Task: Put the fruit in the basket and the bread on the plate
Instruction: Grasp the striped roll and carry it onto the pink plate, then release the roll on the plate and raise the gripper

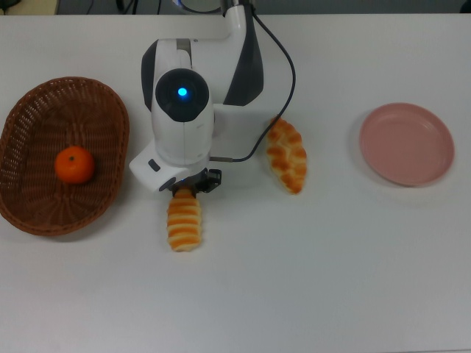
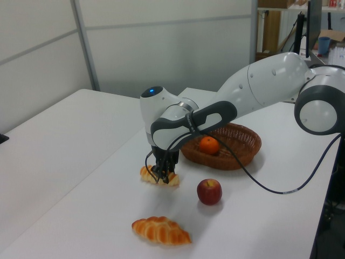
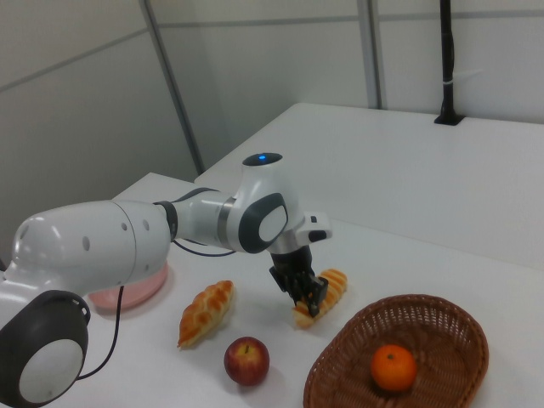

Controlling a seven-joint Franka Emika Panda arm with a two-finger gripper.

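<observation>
The ridged striped bread [image 1: 185, 220] lies on the white table, and my gripper [image 1: 191, 185] is down over its far end, gripping it, with a finger on each side of it [image 2: 162, 176] [image 3: 308, 294]. The braided bread [image 1: 287, 155] lies to the top view's right of my arm. Further right in the top view sits the pink plate [image 1: 406, 143] with nothing on it. At the top view's left, the wicker basket [image 1: 29, 110] holds the orange tangerine [image 1: 74, 165]. The red apple [image 2: 209, 191] stands on the table between basket and braided bread; my arm hides it in the top view.
My arm and its black cable [image 1: 283, 81] reach in from the far edge of the top view, above the apple. In the right view my arm covers part of the plate [image 3: 127, 293]. White table [image 1: 309, 279] lies in front of the breads.
</observation>
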